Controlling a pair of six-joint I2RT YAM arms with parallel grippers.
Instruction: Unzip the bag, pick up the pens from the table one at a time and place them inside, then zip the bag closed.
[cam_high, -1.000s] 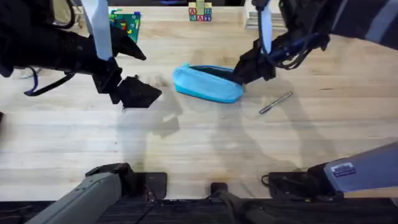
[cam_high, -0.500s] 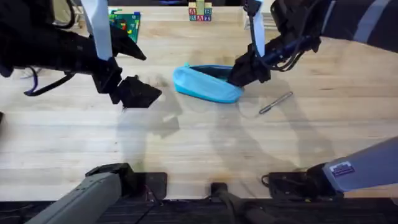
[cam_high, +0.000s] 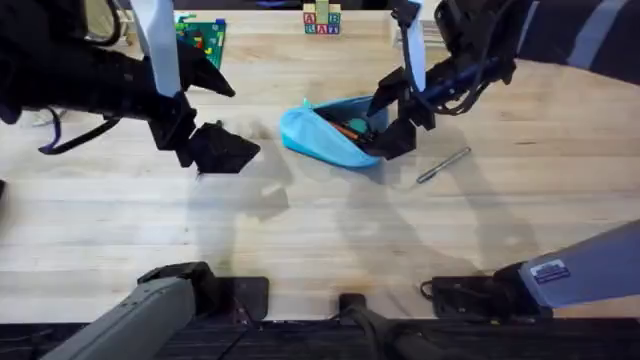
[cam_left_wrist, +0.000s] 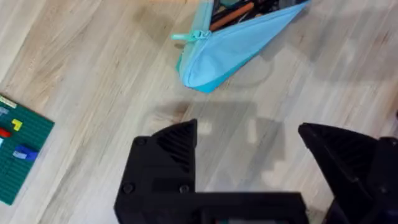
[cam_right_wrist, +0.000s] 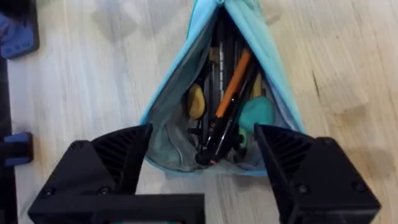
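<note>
The light blue bag (cam_high: 322, 135) lies mid-table with its zipper undone and its mouth gaping. Inside it are dark pens and an orange one (cam_right_wrist: 233, 87). My right gripper (cam_high: 391, 122) hangs open over the bag's right end, with one finger on each side of the bag (cam_right_wrist: 165, 102) and nothing held between them. One silver-grey pen (cam_high: 443, 165) lies on the table (cam_high: 330, 230) to the right of the bag. My left gripper (cam_high: 218, 148) hovers open to the left of the bag (cam_left_wrist: 236, 43), apart from it. The teal pull tab (cam_left_wrist: 189, 36) sits at that near end.
A green building-brick plate (cam_high: 203, 38) lies at the back left, also seen as the green plate (cam_left_wrist: 18, 146) in the left wrist view. Lettered blocks (cam_high: 322, 20) stand at the back centre. Bare tabletop stretches in front of the bag.
My right gripper's fingers have spread apart over the bag's right end. The bag's mouth now gapes wider and shows its contents. The left arm has not moved.
</note>
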